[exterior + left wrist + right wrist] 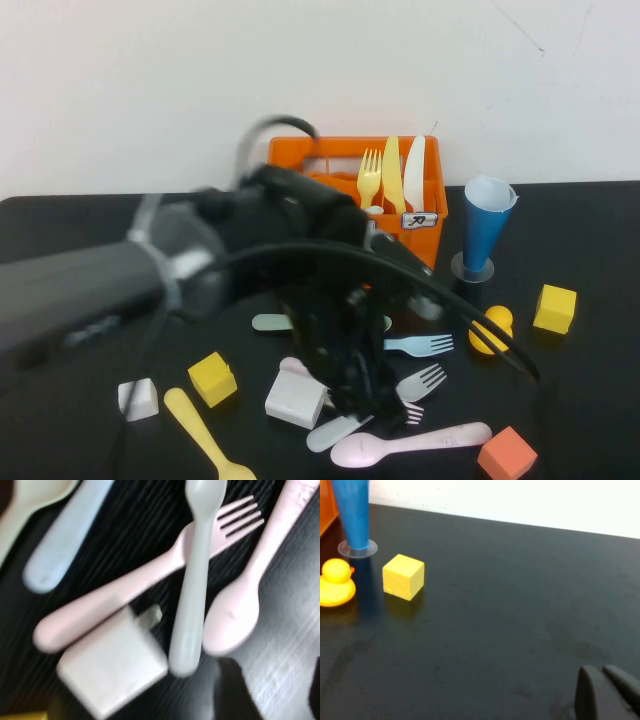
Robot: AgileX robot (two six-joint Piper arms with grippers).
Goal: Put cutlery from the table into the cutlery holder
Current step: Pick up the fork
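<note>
Cutlery lies on the black table (580,220): a pink fork (150,575), a grey piece (194,585) lying across it, a pink spoon (250,595) and a pale blue handle (65,540). The high view also shows a pale blue fork (420,345), a grey fork (422,381) and a yellow spoon (205,435). My left gripper (372,400) hangs low over this pile. It is open (275,695), with bare table between its fingers beside the pink spoon's bowl. The orange cutlery holder (345,165) stands at the back with yellow and white pieces in it. My right gripper (601,672) is shut over bare table.
A blue cone cup (487,230) stands right of the holder, with a yellow duck (492,330) in front of it. Yellow cubes (555,308) (212,378), a white cube (138,398), a white block (295,400) and an orange cube (507,455) are scattered among the cutlery.
</note>
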